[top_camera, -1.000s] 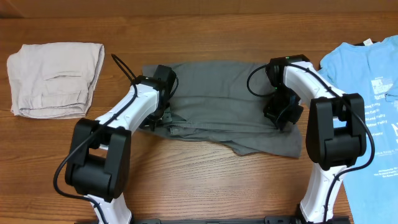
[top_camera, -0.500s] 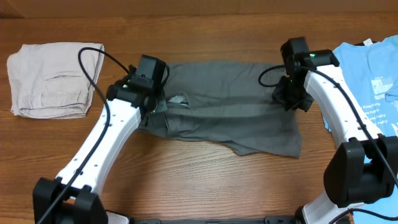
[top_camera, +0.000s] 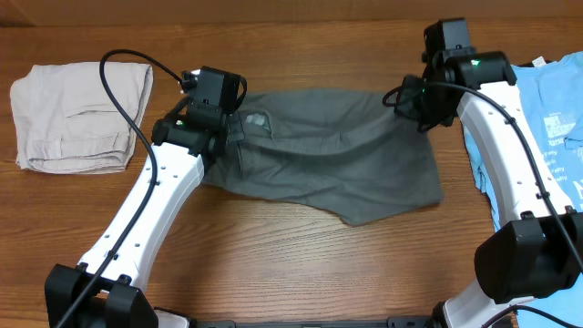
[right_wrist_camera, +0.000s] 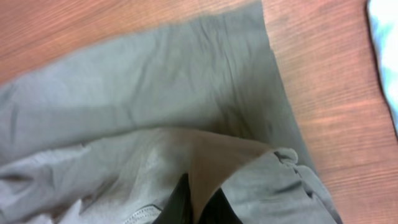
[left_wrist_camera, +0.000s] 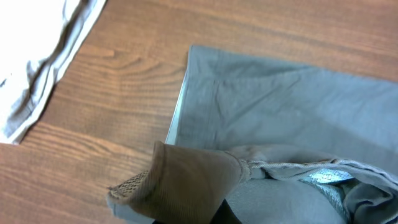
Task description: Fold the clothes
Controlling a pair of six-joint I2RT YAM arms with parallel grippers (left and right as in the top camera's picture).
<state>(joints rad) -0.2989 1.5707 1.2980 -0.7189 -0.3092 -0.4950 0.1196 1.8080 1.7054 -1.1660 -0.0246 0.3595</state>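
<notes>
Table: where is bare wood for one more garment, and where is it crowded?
Widest bare wood: the near strip below the grey shorts, between both arm bases. A narrower strip lies behind the shorts. Crowded: right side, where the blue T-shirt lies close to the shorts under the right arm.

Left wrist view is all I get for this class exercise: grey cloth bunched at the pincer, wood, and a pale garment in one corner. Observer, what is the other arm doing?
Observer: The right pincer is shut on a fold at the right of the shorts, with the cloth pinched up above the layer below.
Operator: What lies beyond that fold?
Observer: A light-blue T-shirt with white print lies at the right edge of the table, apart from the shorts.
Operator: And the near edge of the shorts?
Observer: It lies flat but uneven, reaching closest to the robot on the right.
</notes>
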